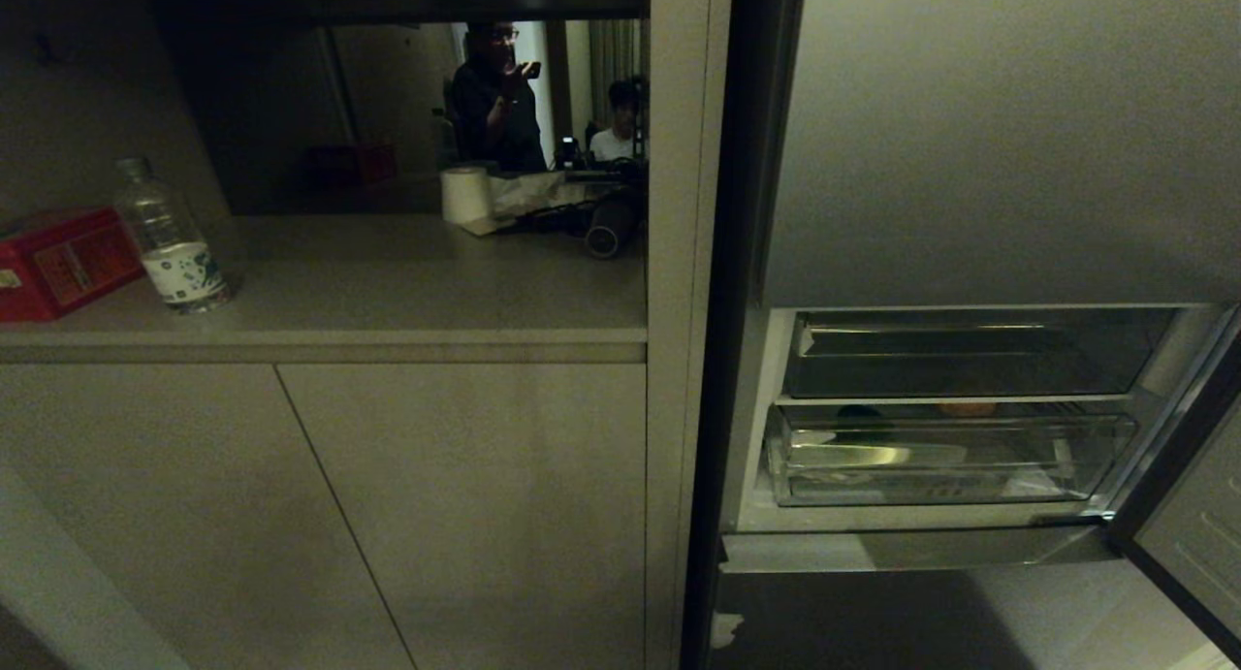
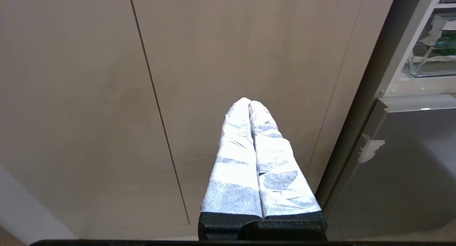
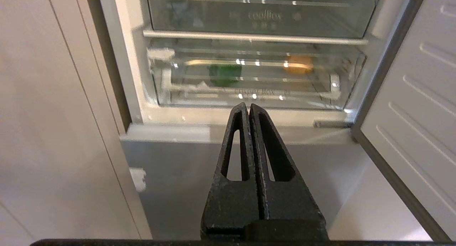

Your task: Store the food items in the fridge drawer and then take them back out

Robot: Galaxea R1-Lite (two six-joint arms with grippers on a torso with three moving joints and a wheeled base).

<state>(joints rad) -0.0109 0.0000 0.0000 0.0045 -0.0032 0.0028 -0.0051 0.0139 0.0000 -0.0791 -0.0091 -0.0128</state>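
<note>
A: Where does the task stand?

B: The fridge drawer (image 3: 254, 78) sits pushed in on the right, under the darker upper drawer (image 1: 970, 355), with the fridge door (image 1: 1188, 534) swung open at the far right. A green item (image 3: 223, 74) and an orange item (image 3: 298, 65) lie inside it, well apart, green to the left. So I judge the storing half done and the taking-out half about to begin.

A: And the hands?

B: Neither shows in the head view. The right hand (image 3: 248, 107) points at the drawer's clear front lip from a little way off; its black fingers (image 3: 237, 139) are pressed together, holding nothing. The left hand (image 2: 250, 103), fingers wrapped in pale tape and likewise shut and empty, faces the cabinet doors (image 2: 89, 96) left of the fridge, apparently parked.

A: What does the next move call for?

B: Probably the right hand must spread its fingers, reach the lip, and draw the drawer out before either item can be lifted. The lip is transparent, so judging contact may be tricky.
</note>
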